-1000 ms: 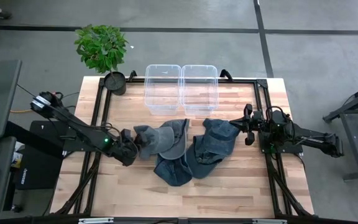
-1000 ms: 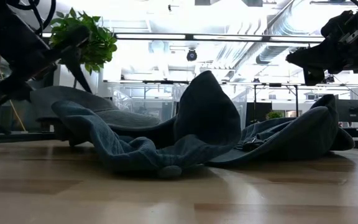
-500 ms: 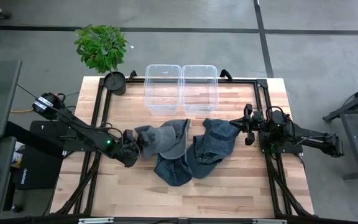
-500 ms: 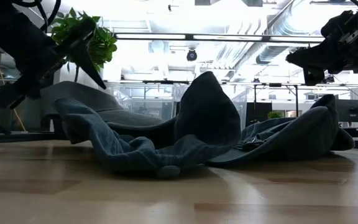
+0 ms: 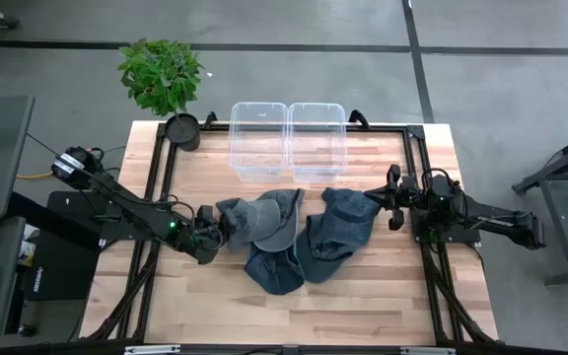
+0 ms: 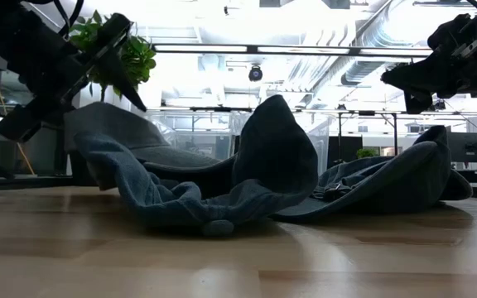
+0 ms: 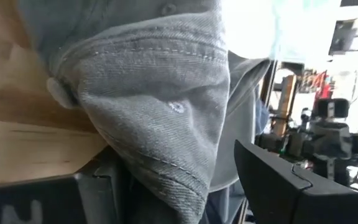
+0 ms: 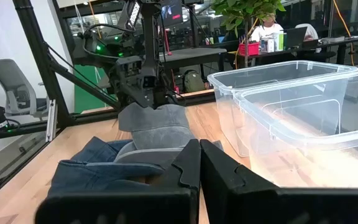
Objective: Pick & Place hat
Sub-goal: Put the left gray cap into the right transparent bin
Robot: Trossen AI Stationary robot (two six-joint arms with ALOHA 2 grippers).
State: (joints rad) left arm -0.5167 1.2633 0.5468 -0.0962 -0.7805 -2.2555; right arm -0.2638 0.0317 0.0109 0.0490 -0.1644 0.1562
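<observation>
A grey denim hat (image 5: 256,219) (image 6: 114,128) lies at the table's middle. Its right part rests on a pile of two blue denim hats (image 5: 276,264) (image 5: 341,229), which lie crumpled on the wood. My left gripper (image 5: 215,229) (image 7: 179,180) is at the grey hat's left end, part open around it. My right gripper (image 5: 375,196) (image 8: 199,165) hovers shut above the table just right of the blue hats, touching nothing. In the right wrist view the grey hat (image 8: 157,127) shows with the left arm behind it. My left gripper has the grey hat's crown at its left end (image 7: 166,124), a bunched fold of cloth with a seam and an eyelet, between its two part-open fingers (image 7: 291,186). It comes slanting from the table's left. That end is raised off the wood; the hat's right part lies on the blue hats.
Two clear plastic bins (image 5: 259,138) (image 5: 317,138) stand side by side at the far edge, behind the hats. A potted plant (image 5: 162,74) sits at the far left corner. Bare wood (image 5: 264,316) lies toward the near edge.
My left gripper has risen a little and moved slightly toward the table's right, not yet holding the grey hat. The hat's left end has lifted higher off the wood while its right part stays on the blue hats. The right arm has kept still.
</observation>
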